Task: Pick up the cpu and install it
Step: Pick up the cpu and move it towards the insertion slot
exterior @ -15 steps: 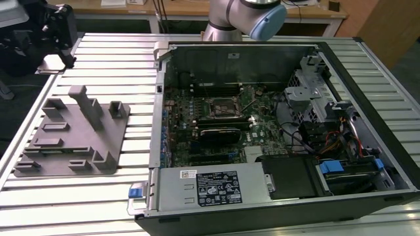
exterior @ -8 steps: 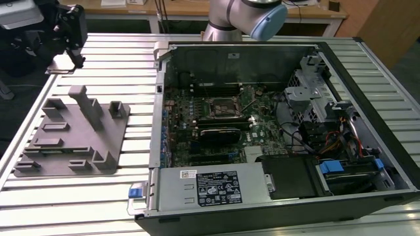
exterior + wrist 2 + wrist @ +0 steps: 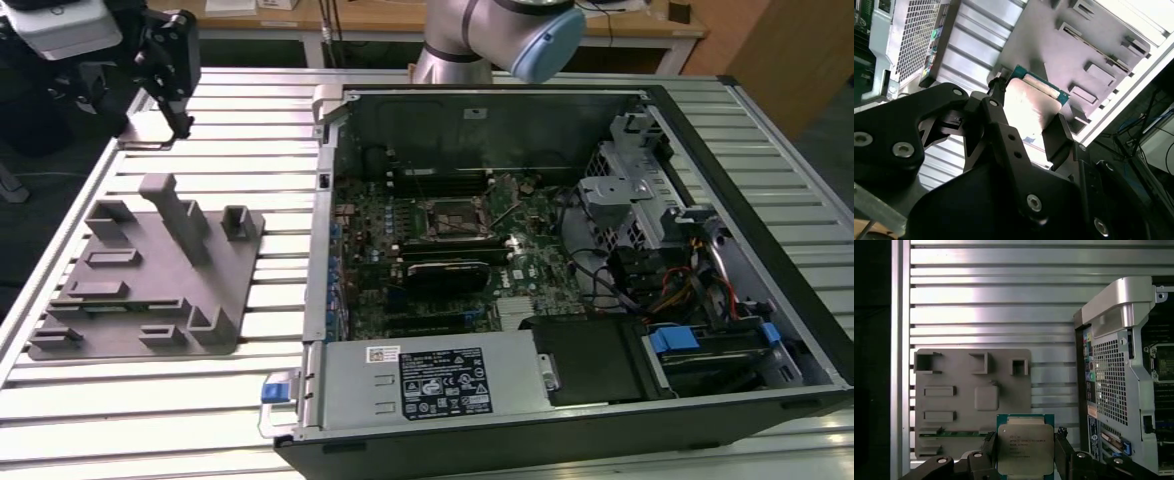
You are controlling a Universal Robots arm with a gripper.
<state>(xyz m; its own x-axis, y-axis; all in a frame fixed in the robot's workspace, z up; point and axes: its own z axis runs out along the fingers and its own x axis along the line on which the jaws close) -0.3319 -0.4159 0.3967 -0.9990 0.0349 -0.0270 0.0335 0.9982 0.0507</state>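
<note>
hand [image 3: 1025,442] closed on the cpu [image 3: 1025,456], clamped by two opposite edges, over the table [image 3: 1004,315] by the grey fixture block [image 3: 971,390]. the motherboard socket [image 3: 447,220] lies well apart, toward the exterior view's right, inside the open computer case [image 3: 322,200].

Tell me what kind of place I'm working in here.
Probably a robotics lab or workshop for computer assembly: an open black desktop computer case lies on a ribbed aluminium table, beside a grey plastic fixture tray, with wooden desks behind.
</note>
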